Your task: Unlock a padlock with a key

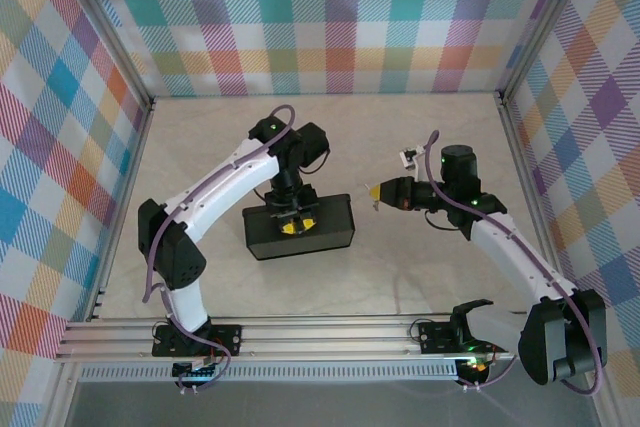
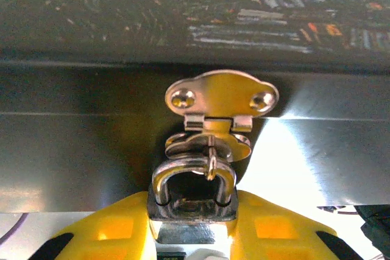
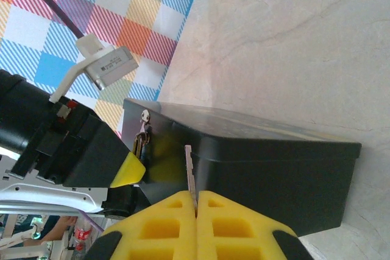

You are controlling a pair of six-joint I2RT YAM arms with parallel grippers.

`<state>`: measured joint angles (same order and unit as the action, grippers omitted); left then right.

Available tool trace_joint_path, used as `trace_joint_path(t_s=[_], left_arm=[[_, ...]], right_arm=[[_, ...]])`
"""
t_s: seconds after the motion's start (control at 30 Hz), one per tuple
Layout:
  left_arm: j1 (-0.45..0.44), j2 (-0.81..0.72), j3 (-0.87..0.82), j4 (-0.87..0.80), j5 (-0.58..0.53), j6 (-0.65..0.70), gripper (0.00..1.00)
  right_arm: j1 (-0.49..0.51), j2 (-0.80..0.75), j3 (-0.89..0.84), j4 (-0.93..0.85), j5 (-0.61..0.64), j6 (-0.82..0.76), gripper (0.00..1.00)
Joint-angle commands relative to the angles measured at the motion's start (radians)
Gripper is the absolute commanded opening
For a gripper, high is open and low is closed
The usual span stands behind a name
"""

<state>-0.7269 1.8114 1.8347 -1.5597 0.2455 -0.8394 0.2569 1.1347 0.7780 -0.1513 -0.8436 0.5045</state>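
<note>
The left gripper [image 2: 192, 232] is clamping the silvery metal padlock [image 2: 192, 202] on the dark rectangular tin box [image 2: 85, 132], steadying it; the right gripper [image 3: 196, 202] is pinching the thin grey key [image 3: 190, 168] for insertion.

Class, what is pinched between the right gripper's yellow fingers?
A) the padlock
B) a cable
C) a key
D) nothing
C: a thin grey key sticks out of the shut right gripper. The padlock hangs on the clasp of the box, held by the left gripper.
</note>
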Motion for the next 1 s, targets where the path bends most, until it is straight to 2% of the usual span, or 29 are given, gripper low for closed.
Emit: trace_joint_path(t_s=[0.0, 0.13, 0.23, 0.37, 0.43, 0.63, 0.77, 0.97], left_arm=[[0.021, 0.046, 0.046, 0.007, 0.014, 0.032, 0.02], [0.039, 0.072, 0.081, 0.015, 0.011, 0.049, 0.15], [0.055, 0.084, 0.115, 0.033, 0.019, 0.062, 0.32], [0.071, 0.075, 0.163, 0.066, 0.012, 0.08, 0.49], [0.082, 0.055, 0.164, 0.105, 0.01, 0.086, 0.55], [0.158, -0.05, 0.122, 0.228, -0.014, 0.137, 0.59], [0.249, -0.133, 0.019, 0.362, -0.055, 0.209, 0.63], [0.348, -0.203, -0.171, 0.539, -0.117, 0.389, 0.65]], right_arm=[[0.01, 0.017, 0.006, 0.016, -0.023, -0.013, 0.04], [0.021, 0.029, 0.011, 0.011, -0.025, -0.011, 0.04], [0.028, 0.036, 0.02, -0.003, -0.024, -0.011, 0.04], [0.044, 0.04, 0.038, -0.033, -0.017, -0.011, 0.04], [0.059, 0.043, 0.049, -0.046, -0.011, 0.0, 0.04], [0.126, 0.028, 0.102, -0.141, 0.039, 0.006, 0.04], [0.201, -0.001, 0.136, -0.201, 0.106, 0.006, 0.03], [0.297, -0.041, 0.093, -0.092, 0.143, 0.138, 0.04]])
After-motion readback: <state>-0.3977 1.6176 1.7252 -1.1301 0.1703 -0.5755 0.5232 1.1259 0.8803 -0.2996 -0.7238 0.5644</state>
